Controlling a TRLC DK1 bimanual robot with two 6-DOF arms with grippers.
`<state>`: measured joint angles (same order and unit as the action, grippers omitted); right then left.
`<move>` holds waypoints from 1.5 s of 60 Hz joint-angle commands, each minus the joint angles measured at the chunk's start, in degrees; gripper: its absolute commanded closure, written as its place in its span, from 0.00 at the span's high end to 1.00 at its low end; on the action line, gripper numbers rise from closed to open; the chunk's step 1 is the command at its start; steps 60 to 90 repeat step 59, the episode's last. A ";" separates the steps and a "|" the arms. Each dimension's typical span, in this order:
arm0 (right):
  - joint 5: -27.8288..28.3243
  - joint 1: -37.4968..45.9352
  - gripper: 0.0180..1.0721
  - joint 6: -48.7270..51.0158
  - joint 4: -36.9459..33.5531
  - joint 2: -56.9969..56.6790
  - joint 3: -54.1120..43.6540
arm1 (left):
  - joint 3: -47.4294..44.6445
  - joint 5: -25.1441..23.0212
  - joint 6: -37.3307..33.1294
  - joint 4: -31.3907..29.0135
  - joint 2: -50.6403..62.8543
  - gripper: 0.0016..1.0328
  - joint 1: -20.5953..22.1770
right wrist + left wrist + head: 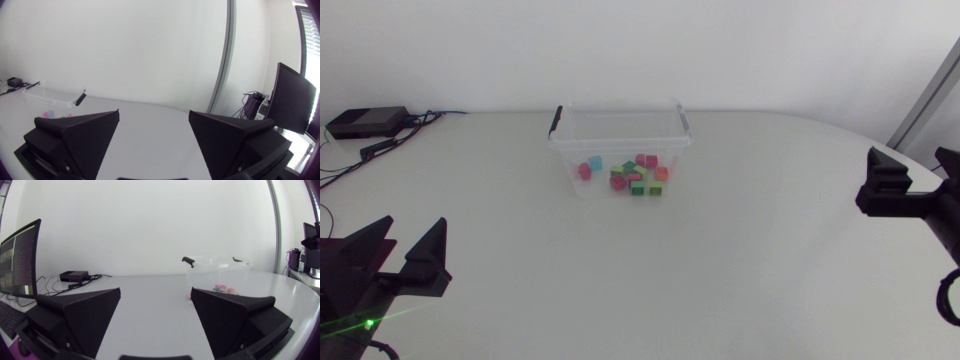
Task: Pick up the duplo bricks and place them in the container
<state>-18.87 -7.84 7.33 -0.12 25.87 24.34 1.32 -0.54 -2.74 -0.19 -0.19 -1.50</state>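
Clear container (616, 128) long axis across table (740, 250), bricks (637, 186) inside | L claw (155, 291) wide open, empty | R claw (153, 112) same

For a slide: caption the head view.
Small colourful duplo bricks in clear plastic container; matte black left claw and right claw open.

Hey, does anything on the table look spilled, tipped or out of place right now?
Nothing stands out. The container sits upright, the duplo bricks all inside it, none loose on the table. Left arm and right arm are above the table at the sides, jaws open and empty.
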 commanded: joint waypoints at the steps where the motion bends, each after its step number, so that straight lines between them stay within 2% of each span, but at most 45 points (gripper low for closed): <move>1: 1.43 0.94 0.95 -0.01 0.62 -2.61 -3.52 | -1.25 0.39 1.52 -0.10 -0.46 0.95 -0.08; 46: 18.87 7.84 0.95 -7.33 0.12 -25.87 -24.34 | -1.32 0.54 2.74 0.19 0.19 0.95 1.50; 90: 18.87 7.84 0.95 -7.33 0.12 -25.87 -24.34 | -1.32 0.54 2.74 0.19 0.19 0.95 1.50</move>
